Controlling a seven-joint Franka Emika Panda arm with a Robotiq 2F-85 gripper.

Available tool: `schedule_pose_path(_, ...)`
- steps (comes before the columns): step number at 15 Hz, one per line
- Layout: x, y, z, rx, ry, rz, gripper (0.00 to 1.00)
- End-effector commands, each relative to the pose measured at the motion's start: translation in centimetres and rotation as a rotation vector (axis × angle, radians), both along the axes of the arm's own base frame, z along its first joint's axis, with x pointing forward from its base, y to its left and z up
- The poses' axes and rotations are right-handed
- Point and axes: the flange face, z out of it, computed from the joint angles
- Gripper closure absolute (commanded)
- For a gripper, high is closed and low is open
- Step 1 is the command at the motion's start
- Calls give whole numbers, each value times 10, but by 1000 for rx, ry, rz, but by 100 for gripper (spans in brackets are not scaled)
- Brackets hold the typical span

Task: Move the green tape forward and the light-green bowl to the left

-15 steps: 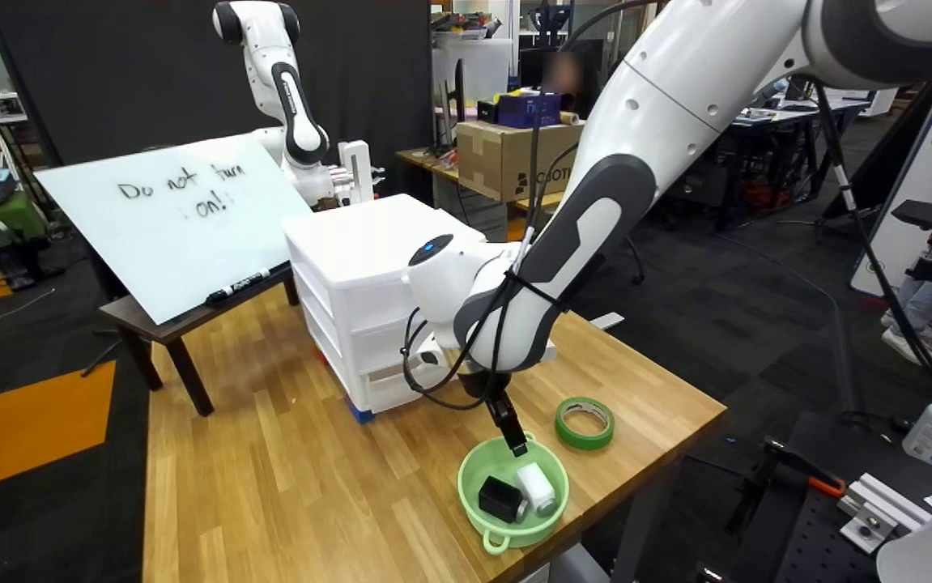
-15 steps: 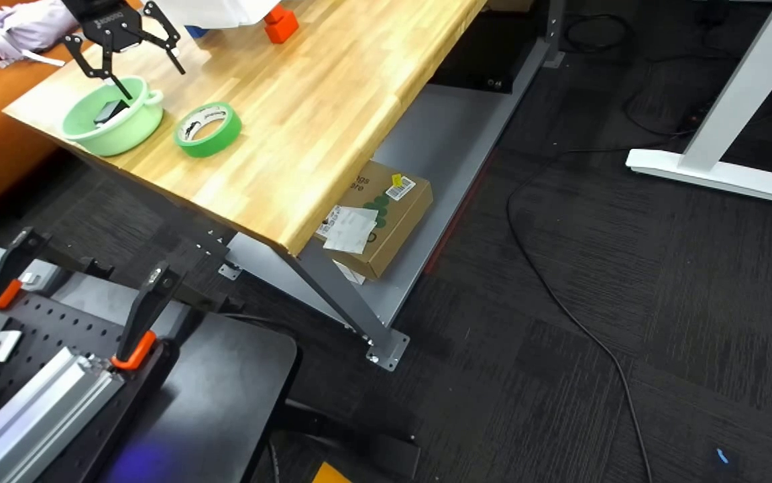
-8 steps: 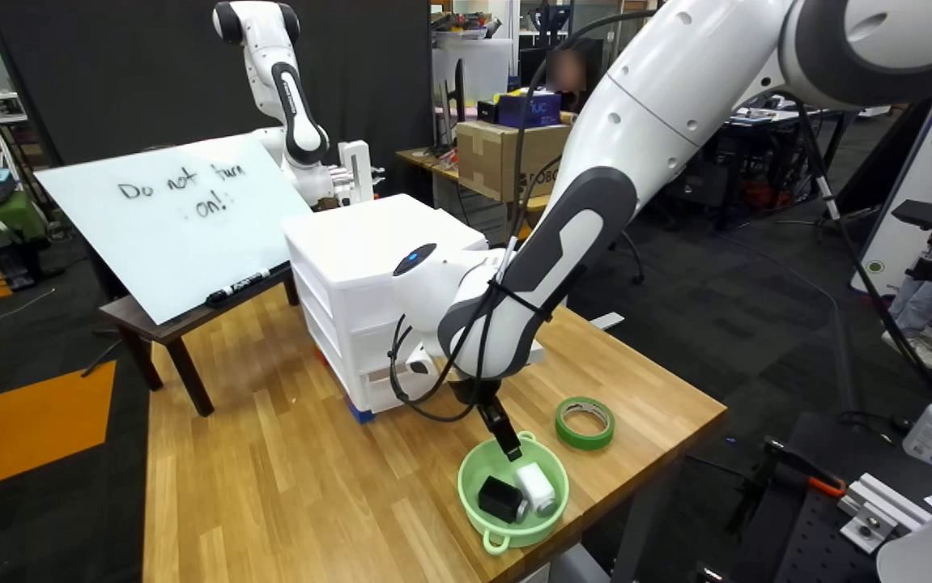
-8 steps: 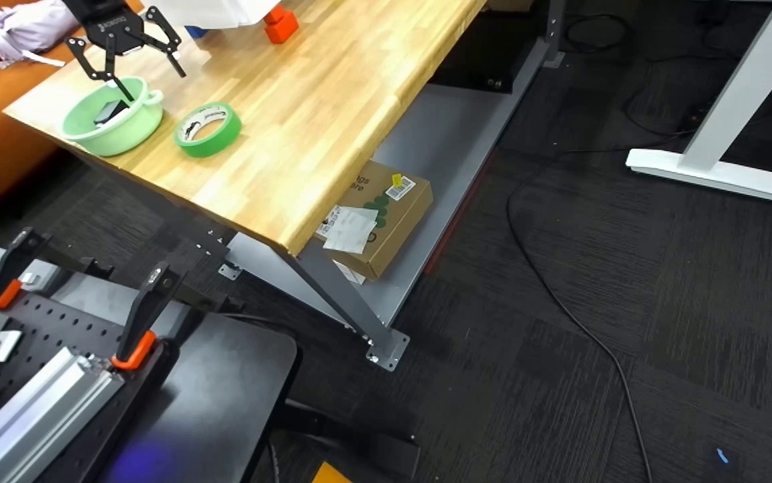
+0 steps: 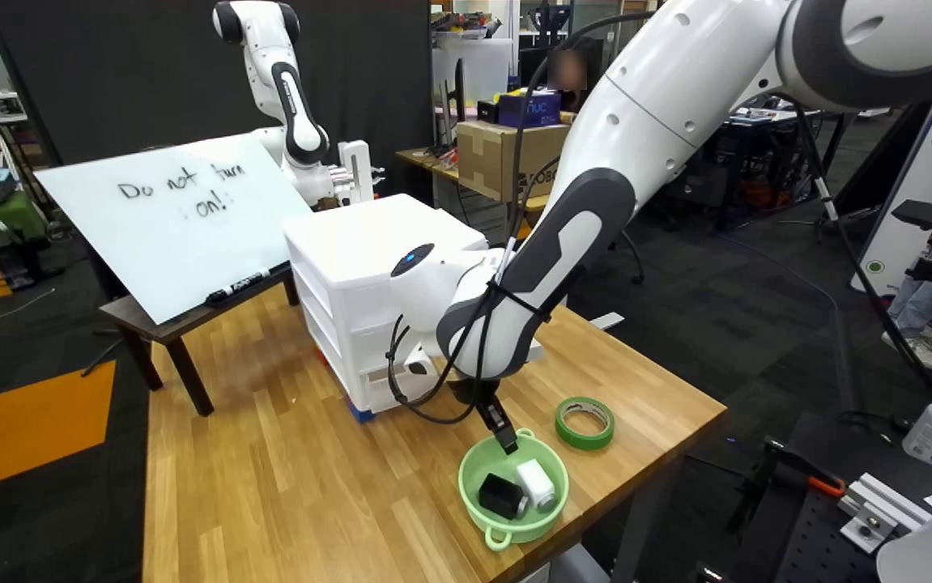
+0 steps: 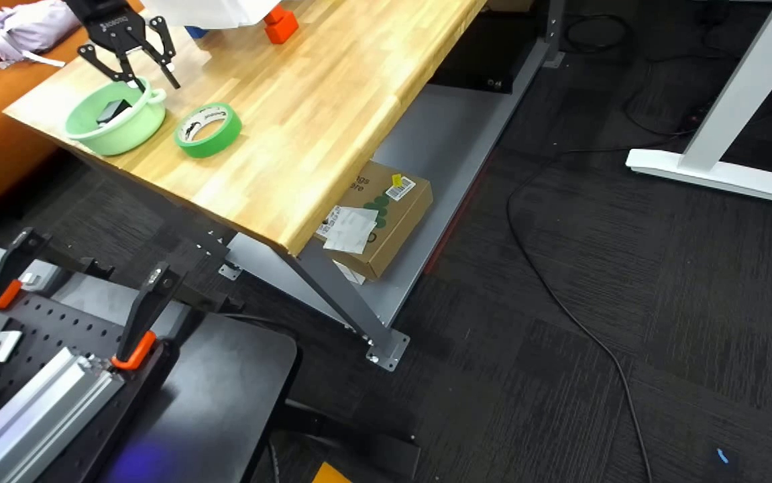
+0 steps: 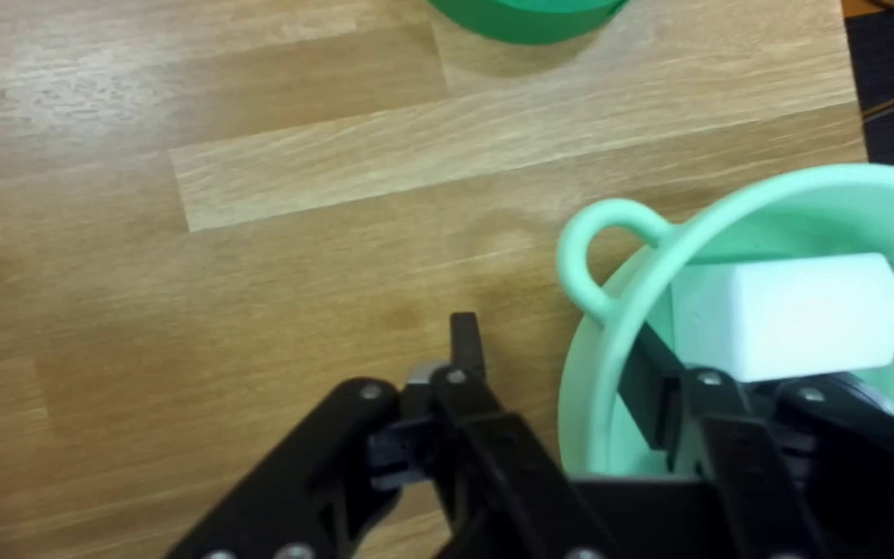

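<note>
Wood table point(image 5: 287, 461) shows in both exterior views. Your arm point(image 5: 664, 113) comes in from the right in an exterior view, wrist bent down over the tabletop. Whiteboard point(image 5: 182, 219) stands tilted at the far left, reads "Do not turn on!". White drawer unit point(image 5: 385, 243) stands on the table, partly hidden behind the wrist in that view.

Light-green bowl point(image 5: 478, 463) sits upright on the table, just beside the near edge. Your gripper point(image 6: 159, 87) is down at its far rim, next to the loop handle point(image 7: 572, 260). Jaws partly spread, fingers point(image 7: 466, 345) either side of the rim: one inside the bowl, one outside over the wood. Wrist view shows a gap between the outside finger and the bowl wall, so you have hold of nothing. Can't tell if the inside finger touches the wall.

Green tape point(image 5: 585, 442) lies flat on the table, right of the bowl in both exterior views, near it but apart. Wrist view catches only part of it.

In the bowl you have a white box-shaped piece point(image 5: 535, 479) with a black box-shaped piece point(image 5: 500, 495) to its left. Marker point(image 5: 236, 287) lies along the whiteboard's near edge.
</note>
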Motion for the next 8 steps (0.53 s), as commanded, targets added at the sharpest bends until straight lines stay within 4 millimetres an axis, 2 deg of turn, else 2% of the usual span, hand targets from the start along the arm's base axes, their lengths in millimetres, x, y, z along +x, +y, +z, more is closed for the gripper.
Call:
schedule_pose_path(1,5,-3,1,-4,12,32,81)
schedule_pose_path(4,5,-4,2,-3,12,33,83)
schedule_pose_path(6,5,-4,2,-3,13,33,77)
schedule_pose_path(8,5,-4,2,-3,15,33,75)
